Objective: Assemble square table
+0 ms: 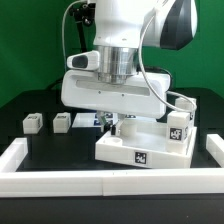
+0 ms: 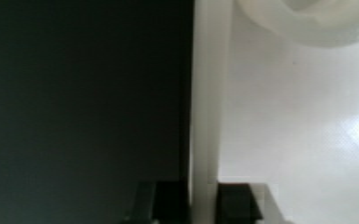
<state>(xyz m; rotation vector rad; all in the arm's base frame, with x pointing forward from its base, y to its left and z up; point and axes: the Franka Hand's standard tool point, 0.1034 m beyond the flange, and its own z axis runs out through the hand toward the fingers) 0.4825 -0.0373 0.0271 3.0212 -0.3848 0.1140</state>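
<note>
The fingers (image 2: pixel 229 205) are clenched on a thin upright edge of the slab (image 2: pixel 300 120), one on each side of it. The hold is narrow and sits at the rim, not over the middle.

In the exterior view the slab (image 1: pixel 150 140) lies flat on the black desk (image 1: pixel 40 150) at about four o'clock, just inside the white rail (image 1: pixel 100 182). I cannot tell whether slab and rail touch.

Main risk, as I judge it: with so little edge between the fingers, the slab may pivot or slip out as soon as it is dragged or lifted. Most of its weight lies to one side of the grip. A twist would leave the round recess (image 2: pixel 309 20), probably a corner hole, away from where a leg must go in.

Second risk: a push toward six o'clock could jam the slab against the rail and wedge it or lever it up.

Third risk: a sweep toward nine o'clock could strike the nearest loose leg (image 1: pixel 62 122) or the farther leg (image 1: pixel 32 122) and knock them over or out of reach.

A tagged block (image 1: pixel 180 125) stands at the slab's three o'clock corner. Whether it is fixed there or loose is unclear. If loose, a jolt could topple it.
</note>
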